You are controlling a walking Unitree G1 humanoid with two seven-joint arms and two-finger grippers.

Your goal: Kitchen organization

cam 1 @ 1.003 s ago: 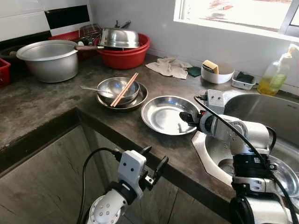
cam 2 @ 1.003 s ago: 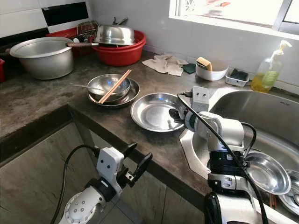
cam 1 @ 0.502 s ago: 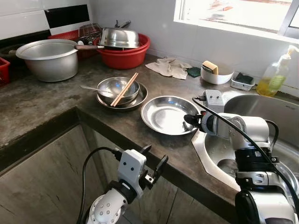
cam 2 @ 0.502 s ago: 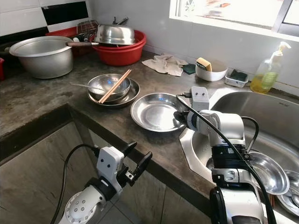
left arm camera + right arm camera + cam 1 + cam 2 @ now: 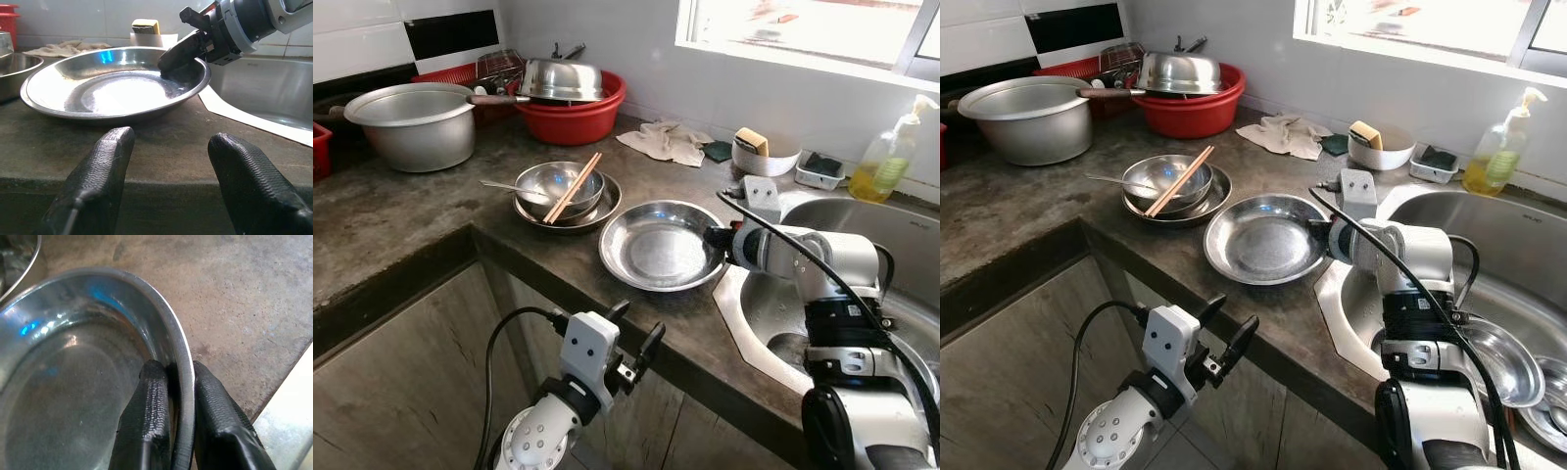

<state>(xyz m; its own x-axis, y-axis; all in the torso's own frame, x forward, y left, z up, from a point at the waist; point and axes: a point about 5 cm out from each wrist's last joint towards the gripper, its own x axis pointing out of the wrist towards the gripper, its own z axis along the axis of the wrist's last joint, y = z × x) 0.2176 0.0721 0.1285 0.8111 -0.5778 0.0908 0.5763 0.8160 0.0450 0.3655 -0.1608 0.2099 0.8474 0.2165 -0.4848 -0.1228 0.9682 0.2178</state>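
Where dark stone bench (image 5: pixel 401 225) meets steel sink (image 5: pixel 901 235) under bright window, shallow shiny steel dish (image 5: pixel 656 245) sits near front edge, bare bench around. Right gripper (image 5: pixel 171 382) jaws pinch dish's sink-side rim. Left gripper (image 5: pixel 166 147) low before bench edge, jaws apart, empty. Stacked bowls with chopsticks (image 5: pixel 573 186) just behind.

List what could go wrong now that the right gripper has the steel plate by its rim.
1. The right gripper pinches only the thin rim of the steel plate; the smooth metal may slip or tilt when lifted.
2. The stacked bowl with loose chopsticks sits close beside the plate; pushing it that way could knock them.
3. The plate lies near the counter edge, so it might slide off.
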